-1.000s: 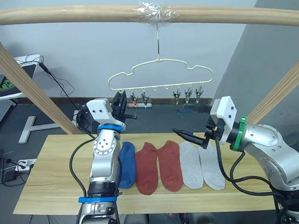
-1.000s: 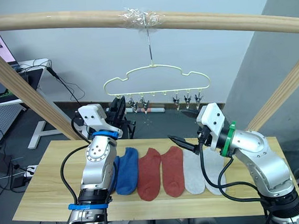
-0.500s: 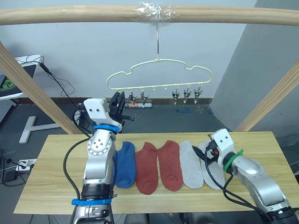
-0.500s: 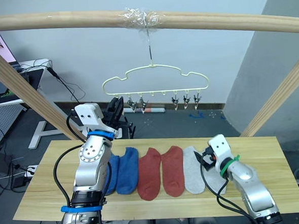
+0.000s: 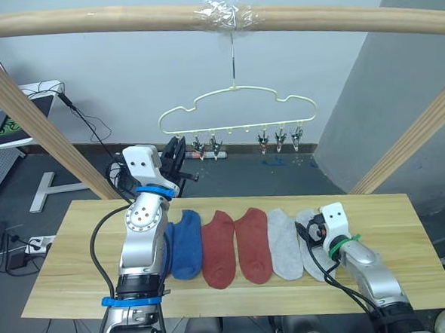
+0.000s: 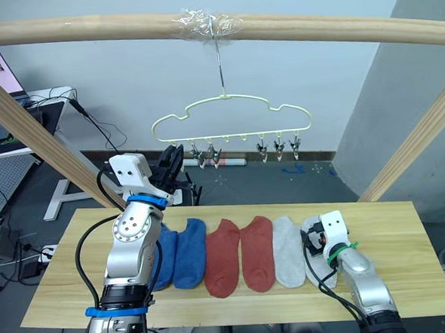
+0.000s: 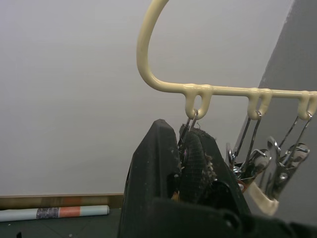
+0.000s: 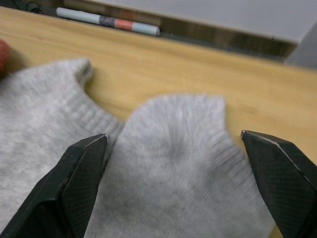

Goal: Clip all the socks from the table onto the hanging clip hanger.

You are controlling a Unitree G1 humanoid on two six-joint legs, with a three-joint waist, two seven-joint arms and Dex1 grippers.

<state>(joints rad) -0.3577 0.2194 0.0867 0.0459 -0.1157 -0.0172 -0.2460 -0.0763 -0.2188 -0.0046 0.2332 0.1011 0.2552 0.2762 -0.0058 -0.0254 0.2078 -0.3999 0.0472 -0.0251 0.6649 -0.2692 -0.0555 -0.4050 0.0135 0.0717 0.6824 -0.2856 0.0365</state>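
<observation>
Several socks lie in a row on the table (image 5: 70, 275): blue (image 5: 186, 244), two rust-red (image 5: 218, 250) (image 5: 252, 244), two light grey (image 5: 285, 244) (image 8: 178, 148). A second blue sock (image 6: 166, 254) peeks out behind my left arm. The pale clip hanger (image 5: 236, 98) hangs from the pole, its silver clips (image 5: 280, 139) bare. My left gripper (image 5: 177, 148) is raised at the hanger's left end, its fingers (image 7: 158, 148) shut on the leftmost clip (image 7: 186, 126). My right gripper (image 5: 311, 233) hovers low over the cuff of the rightmost grey sock, open wide, nothing held.
A round wooden pole frame (image 5: 123, 20) spans overhead, with slanted legs at the left (image 5: 31, 118) and right (image 5: 410, 147). Beyond the table's far edge the floor holds cables and a striped tube (image 8: 106, 22). A desk with a laptop (image 5: 4, 119) stands at the far left.
My right arm has dropped from near the hanger's height to just above the rightmost grey sock, staying open. My left gripper has stayed at the leftmost clip.
</observation>
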